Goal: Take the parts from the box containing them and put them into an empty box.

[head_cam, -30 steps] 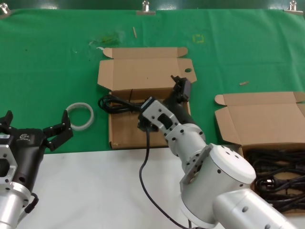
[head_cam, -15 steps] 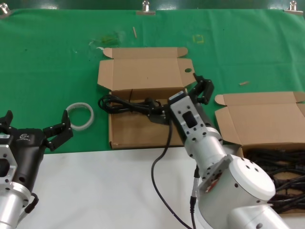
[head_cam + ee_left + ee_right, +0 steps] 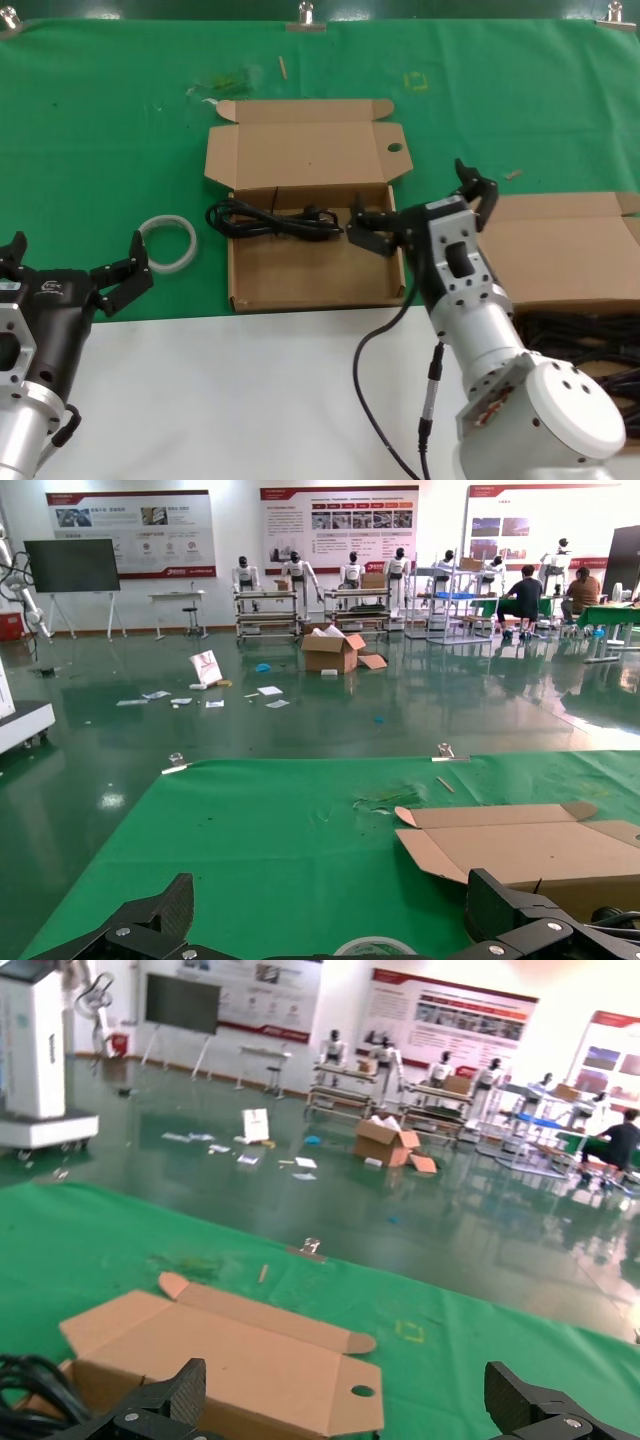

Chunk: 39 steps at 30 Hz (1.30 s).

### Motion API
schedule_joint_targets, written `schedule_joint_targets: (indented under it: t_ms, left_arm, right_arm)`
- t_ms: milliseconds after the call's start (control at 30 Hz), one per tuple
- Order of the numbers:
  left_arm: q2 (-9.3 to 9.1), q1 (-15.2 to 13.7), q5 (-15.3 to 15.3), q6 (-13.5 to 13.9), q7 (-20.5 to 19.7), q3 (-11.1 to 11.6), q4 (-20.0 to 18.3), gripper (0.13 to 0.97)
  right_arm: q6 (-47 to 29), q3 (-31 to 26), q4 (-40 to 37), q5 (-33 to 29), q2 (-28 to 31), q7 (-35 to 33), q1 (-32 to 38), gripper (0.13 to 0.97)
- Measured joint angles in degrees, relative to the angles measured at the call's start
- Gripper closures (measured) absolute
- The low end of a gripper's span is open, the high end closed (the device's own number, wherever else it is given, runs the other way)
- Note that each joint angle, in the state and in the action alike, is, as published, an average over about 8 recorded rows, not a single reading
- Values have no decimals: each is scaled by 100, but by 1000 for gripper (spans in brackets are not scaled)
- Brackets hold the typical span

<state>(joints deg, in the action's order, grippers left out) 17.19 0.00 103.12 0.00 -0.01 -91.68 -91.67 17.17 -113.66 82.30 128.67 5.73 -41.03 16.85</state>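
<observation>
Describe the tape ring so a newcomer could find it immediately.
On the green cloth, look to the left of the middle open brown cardboard box. The white translucent tape ring lies flat there, alone: the only round, pale thing among brown boxes and black cords.

Bright even overhead light; soft faint shadows; glossy floor glare in wrist views; background slightly soft.

A green table (image 3: pixel 120 120) (cloth-covered) bears two boxes (image 3: pixel 310 230) and a tape ring (image 3: pixel 168 243).

Black cord bundle (image 3: pixel 275 219) draped across the back of the open hole-lidded box (image 3: pixel 310 270), more black cords (image 3: pixel 580 350) heaped in the plain-lidded box (image 3: pixel 560 245), at the right.
</observation>
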Motion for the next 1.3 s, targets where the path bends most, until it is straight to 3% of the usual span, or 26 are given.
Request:
schedule_joint_targets:
  t_ms: [1000, 1300]
  left_arm:
    - [0, 0, 1, 0, 1, 0, 0, 132]
    - [0, 0, 0, 0, 1, 0, 0, 132]
  right_arm:
    - [-1458, 1869, 796, -2169, 0, 3484, -1432, 129]
    - [-1593, 2040, 870, -2369, 0, 3806, -1563, 129]
